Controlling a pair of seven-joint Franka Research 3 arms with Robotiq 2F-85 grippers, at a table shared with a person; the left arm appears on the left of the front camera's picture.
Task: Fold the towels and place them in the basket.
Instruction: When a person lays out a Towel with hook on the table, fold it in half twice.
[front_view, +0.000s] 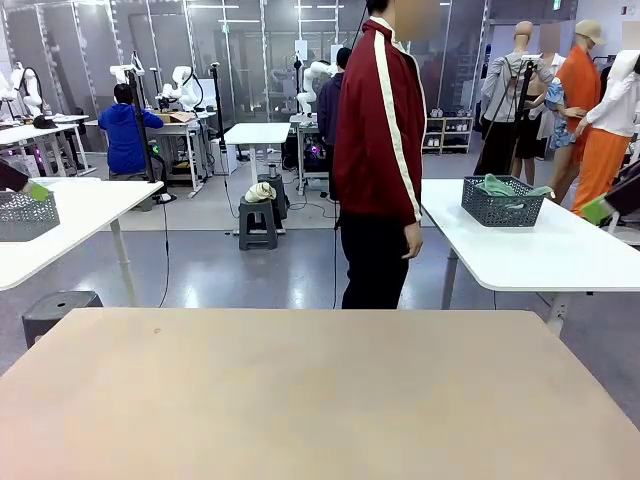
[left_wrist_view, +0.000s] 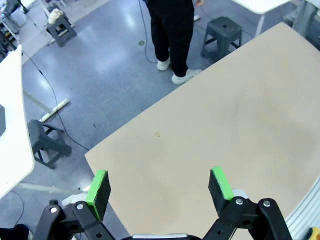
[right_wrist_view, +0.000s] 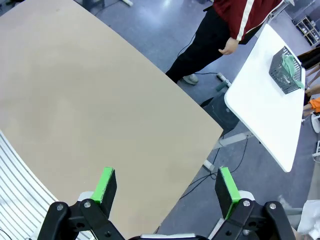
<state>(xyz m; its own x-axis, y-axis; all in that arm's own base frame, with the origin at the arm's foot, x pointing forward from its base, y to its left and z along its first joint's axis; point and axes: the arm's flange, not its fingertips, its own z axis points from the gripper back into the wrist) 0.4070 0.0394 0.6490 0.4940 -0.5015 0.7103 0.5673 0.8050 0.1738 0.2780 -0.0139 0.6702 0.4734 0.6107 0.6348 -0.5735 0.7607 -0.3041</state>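
Beige table (front_view: 320, 400) below left gripper (left_wrist_view: 159, 187), right gripper (right_wrist_view: 166, 187); fingers spread, nothing pinched. Risk: basket (front_view: 500, 212), towels (front_view: 497, 186) set well apart, reach likely exceeded.

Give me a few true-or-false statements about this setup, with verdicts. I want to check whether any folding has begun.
1. The left gripper is open. True.
2. The right gripper is shut on a towel. False: it is open and holds nothing.
3. A green towel lies in the dark basket. True.
4. The dark basket stands on the floor. False: it stands on a white side table.
5. The person is holding a towel. False: the hand that shows hangs empty.
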